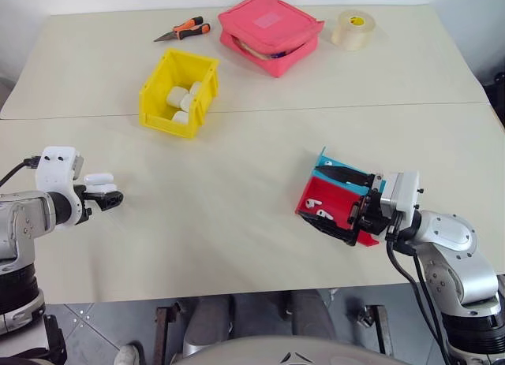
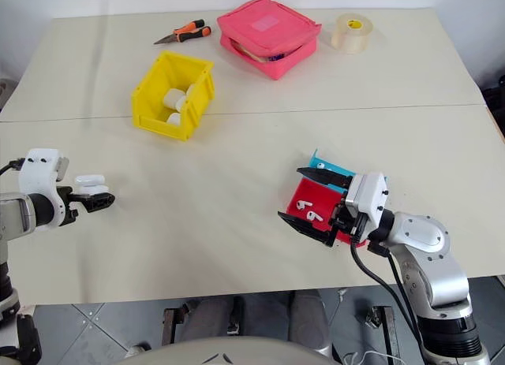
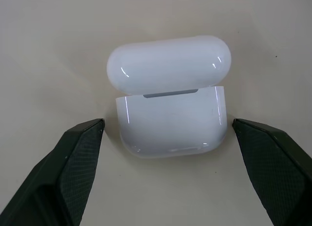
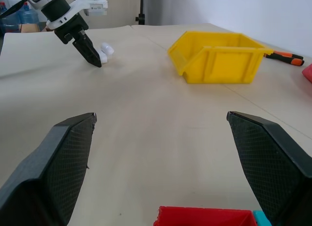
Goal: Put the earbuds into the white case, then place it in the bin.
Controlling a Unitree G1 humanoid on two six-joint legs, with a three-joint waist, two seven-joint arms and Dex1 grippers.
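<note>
We see left claw (image 3: 165, 133) open astride white case (image 3: 170, 96), lid up, on tabletop (image 1: 237, 215); right claw (image 4: 161, 138) open, empty.

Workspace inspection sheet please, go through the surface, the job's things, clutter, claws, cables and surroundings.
Surface: pale table, a seam running across it.
Job's things: white case on the table, lid open, between the left claw's fingers, untouched; earbuds in the red and blue tray; yellow bin already holds white cases.
Clutter: pink pouch, tape roll, orange-handled pliers, all at the far side.
Claws: left claw open around the case; right claw open, over the tray.
Cables: black cable along the right arm.
Surroundings: tiled floor, white wall.
</note>
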